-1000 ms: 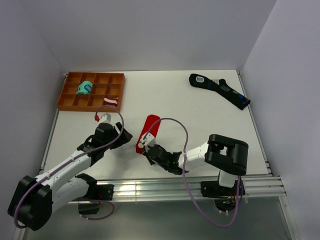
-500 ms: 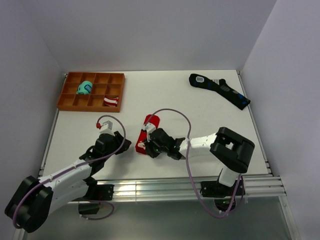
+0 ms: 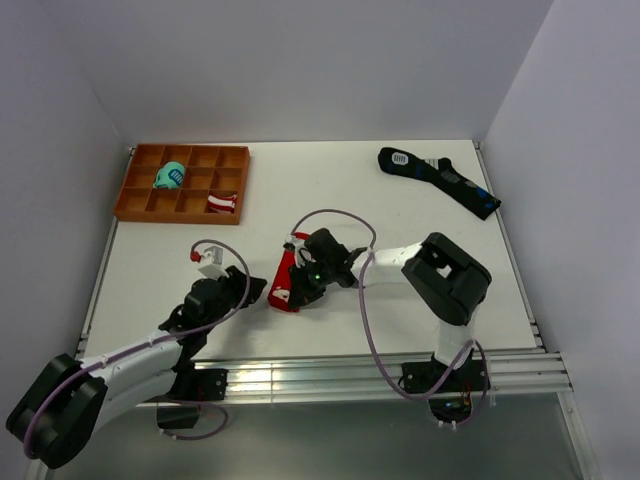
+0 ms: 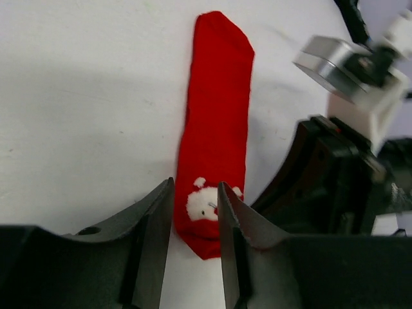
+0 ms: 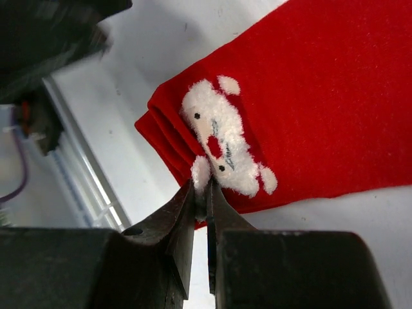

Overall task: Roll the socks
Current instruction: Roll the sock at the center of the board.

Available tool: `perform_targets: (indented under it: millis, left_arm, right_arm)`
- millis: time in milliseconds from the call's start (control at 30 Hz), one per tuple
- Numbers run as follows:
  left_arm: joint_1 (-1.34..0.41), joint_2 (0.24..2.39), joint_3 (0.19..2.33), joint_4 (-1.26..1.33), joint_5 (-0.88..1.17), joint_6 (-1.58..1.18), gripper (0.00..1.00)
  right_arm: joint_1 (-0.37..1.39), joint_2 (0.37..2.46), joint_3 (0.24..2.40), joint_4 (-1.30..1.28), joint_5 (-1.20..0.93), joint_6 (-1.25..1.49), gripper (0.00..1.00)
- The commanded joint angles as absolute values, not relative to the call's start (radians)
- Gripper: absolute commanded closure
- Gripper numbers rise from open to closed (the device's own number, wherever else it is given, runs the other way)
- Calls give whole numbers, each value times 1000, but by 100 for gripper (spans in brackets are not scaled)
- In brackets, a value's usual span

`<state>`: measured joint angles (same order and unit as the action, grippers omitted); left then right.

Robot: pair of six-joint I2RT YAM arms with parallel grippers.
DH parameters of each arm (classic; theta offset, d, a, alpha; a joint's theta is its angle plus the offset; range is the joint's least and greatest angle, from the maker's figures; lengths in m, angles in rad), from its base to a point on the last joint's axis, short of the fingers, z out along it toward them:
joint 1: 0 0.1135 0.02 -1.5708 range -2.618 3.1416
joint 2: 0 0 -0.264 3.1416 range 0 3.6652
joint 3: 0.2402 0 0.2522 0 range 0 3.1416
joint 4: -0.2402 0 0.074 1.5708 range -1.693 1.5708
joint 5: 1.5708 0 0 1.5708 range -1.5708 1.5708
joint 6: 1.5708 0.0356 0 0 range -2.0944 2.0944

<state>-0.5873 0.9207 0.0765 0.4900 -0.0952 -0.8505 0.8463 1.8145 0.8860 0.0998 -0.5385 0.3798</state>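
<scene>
- The socks lie unrolled near the middle of the bench, closer to its near edge.
- The roll seems only to be starting; next, this end must turn over toward the far tip.
- The long axis runs near-to-far; the white motif end points to the near edge.
- The right gripper pinches that end, fingers together; the left gripper fingers stand apart above and to the left of it.

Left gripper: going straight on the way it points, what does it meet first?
The red socks, at their white motif end; its height above them is unclear.
</scene>
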Motion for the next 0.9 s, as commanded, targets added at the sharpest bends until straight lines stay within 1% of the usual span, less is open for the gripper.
perform_targets:
  millis: [0, 100, 200, 300, 367, 467, 567, 667, 767, 867]
  left_arm:
    - [-620, 881, 25, 649, -104, -824, 59]
    - [-652, 851, -32, 679, -135, -836, 47]
    - [-681, 761, -96, 695, -175, -848, 44]
    - [-701, 680, -138, 663, -206, -836, 45]
    - [-715, 660, -160, 667, -209, -833, 45]
    - [-750, 660, -163, 654, -253, -838, 43]
    - [-816, 733, -134, 631, -349, -854, 42]
    - [-898, 918, -72, 606, -452, -867, 41]
    - [-957, 1058, -22, 648, -477, -864, 41]
    - [-983, 1115, -47, 725, -479, -888, 41]
  right_arm:
    - [796, 1864, 951, 8, -712, 413, 90]
    - [767, 1884, 985, -64, -742, 419, 91]
    - [753, 1920, 1037, -173, -747, 400, 91]
    - [743, 1954, 1068, -207, -765, 391, 91]
    - [735, 1971, 1075, -221, -802, 390, 91]
    - [713, 1988, 1101, -264, -834, 379, 92]
    - [690, 1993, 1121, -304, -853, 373, 92]
    - [664, 1997, 1152, -347, -861, 359, 92]
    - [647, 1999, 1177, -383, -861, 342, 92]
    - [628, 2003, 1199, -417, -856, 328, 92]
